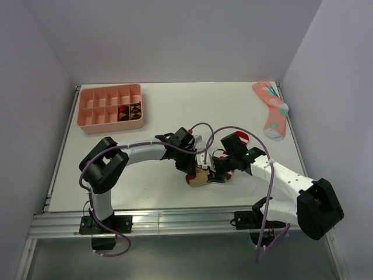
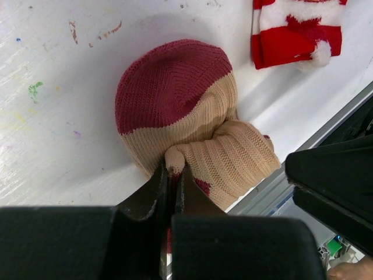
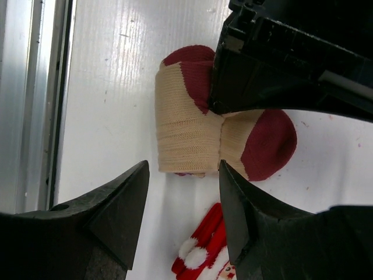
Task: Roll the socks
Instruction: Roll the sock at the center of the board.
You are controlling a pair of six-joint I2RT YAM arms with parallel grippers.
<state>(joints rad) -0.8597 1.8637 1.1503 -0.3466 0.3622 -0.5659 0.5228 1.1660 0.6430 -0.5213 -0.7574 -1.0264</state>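
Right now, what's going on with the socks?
The left hand is shut on a fold of the tan sock, which is bunched into a partial roll near the front edge of the table. The right hand is open at the roll's edge, not gripping. The striped sock lies nearby, untouched.

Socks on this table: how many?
3: a tan sock pinched by the left gripper, a red-and-white striped sock beside it, a pink sock far right. Dark items in the tray may be more.

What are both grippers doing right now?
Left gripper: closed, pinching the tan knitted sock with dark red toe.
Right gripper: open, holding nothing.
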